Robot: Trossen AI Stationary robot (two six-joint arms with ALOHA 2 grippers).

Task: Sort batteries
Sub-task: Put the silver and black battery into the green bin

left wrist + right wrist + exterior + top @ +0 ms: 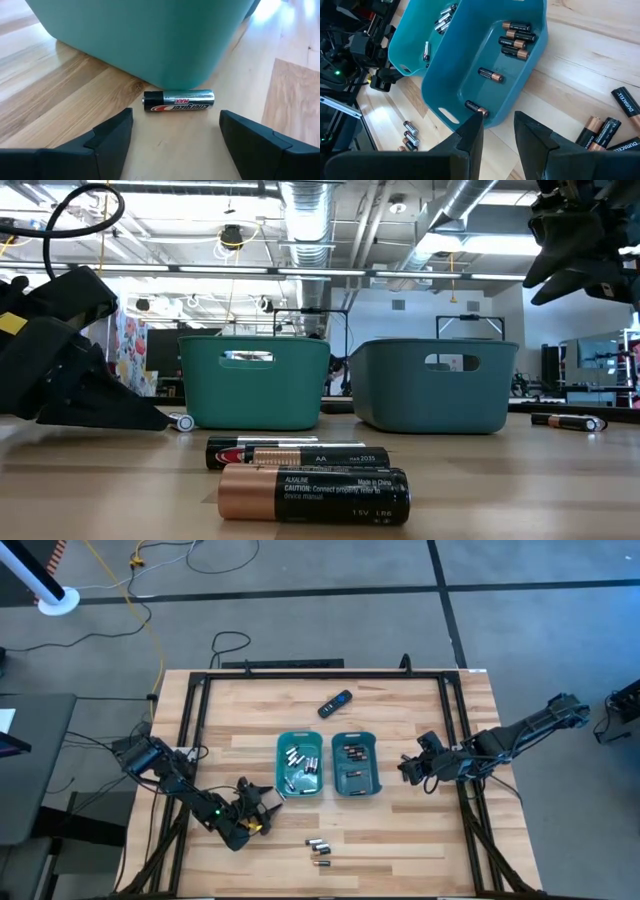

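left gripper (172,132) open, straddling silver battery (178,99) lying on table against left tray (150,40) | right gripper (498,131) part open, empty, above table right of right tray (445,80) | battery: small, rigid, smooth, rolls; pinch mid-body across its width

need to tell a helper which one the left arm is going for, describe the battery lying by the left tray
Find the two teal trays mid-table and take the left tray. At its near left corner, on the bare wood, one silvery battery lies on its side beside the tray wall, between the fingers of the open left pincer. It lies apart from the other batteries outside the trays.
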